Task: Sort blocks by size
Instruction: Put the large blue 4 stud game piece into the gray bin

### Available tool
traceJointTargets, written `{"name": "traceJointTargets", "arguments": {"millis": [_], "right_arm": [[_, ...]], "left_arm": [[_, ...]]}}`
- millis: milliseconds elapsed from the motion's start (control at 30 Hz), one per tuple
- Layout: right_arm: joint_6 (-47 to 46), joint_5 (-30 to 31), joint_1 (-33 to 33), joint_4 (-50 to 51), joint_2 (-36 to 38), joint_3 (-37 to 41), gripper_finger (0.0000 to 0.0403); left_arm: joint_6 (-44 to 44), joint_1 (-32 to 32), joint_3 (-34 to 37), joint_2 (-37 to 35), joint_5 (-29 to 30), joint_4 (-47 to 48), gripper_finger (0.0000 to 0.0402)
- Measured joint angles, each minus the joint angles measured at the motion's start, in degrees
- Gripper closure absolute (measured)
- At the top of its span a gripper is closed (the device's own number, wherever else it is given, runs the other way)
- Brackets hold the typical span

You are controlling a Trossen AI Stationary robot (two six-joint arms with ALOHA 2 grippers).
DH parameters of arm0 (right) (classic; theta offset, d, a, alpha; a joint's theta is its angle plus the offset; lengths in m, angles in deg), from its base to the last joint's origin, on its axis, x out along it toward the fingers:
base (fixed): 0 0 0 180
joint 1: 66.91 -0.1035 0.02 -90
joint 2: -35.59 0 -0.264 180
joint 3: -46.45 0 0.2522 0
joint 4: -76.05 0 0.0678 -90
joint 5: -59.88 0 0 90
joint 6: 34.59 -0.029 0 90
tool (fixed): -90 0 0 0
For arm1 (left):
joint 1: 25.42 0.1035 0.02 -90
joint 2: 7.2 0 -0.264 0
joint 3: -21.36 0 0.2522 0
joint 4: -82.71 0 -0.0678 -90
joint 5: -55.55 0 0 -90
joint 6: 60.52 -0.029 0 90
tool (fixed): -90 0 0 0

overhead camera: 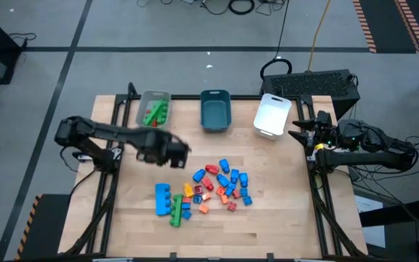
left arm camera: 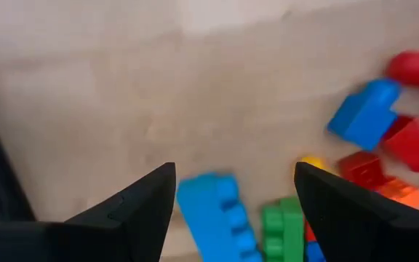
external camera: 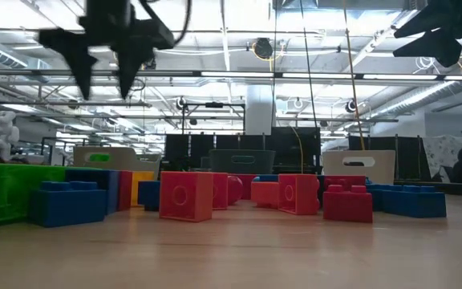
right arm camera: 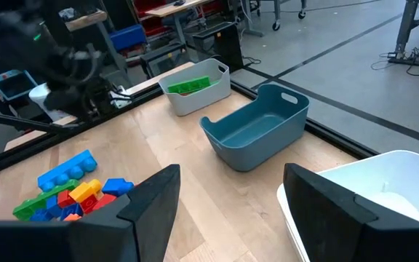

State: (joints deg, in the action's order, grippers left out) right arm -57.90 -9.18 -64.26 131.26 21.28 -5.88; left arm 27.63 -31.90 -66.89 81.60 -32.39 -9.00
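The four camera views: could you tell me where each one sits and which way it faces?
High view: overhead, straight down; both arms, the left gripper, the right gripper.
Low view: table height, level across the blocks; grippers hang above.
Left wrist view: looks down past its open fingers at the long blue block.
Right wrist view: looks past its open fingers across the teal tray.
Shared: that blue block shows in the high view too.

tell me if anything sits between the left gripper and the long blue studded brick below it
Nothing visible does. The left gripper hangs open above bare table, and the long blue studded brick lies uncovered, with a green brick beside it.
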Motion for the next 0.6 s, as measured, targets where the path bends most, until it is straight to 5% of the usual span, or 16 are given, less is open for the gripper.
{"name": "traceJointTargets", "arguments": {"millis": [200,600], "right_arm": [[0.2,0.0,0.0,0.0,0.0,0.0,0.0165],[0.4,0.0,0.0,0.0,0.0,0.0,0.0165]], "left_arm": [[17.0,-9.3,0.4,3.3,0.0,-0.2,0.012],[31.1,-17.5,0.4,8.2,-2.0,-2.9,0.012]]}}
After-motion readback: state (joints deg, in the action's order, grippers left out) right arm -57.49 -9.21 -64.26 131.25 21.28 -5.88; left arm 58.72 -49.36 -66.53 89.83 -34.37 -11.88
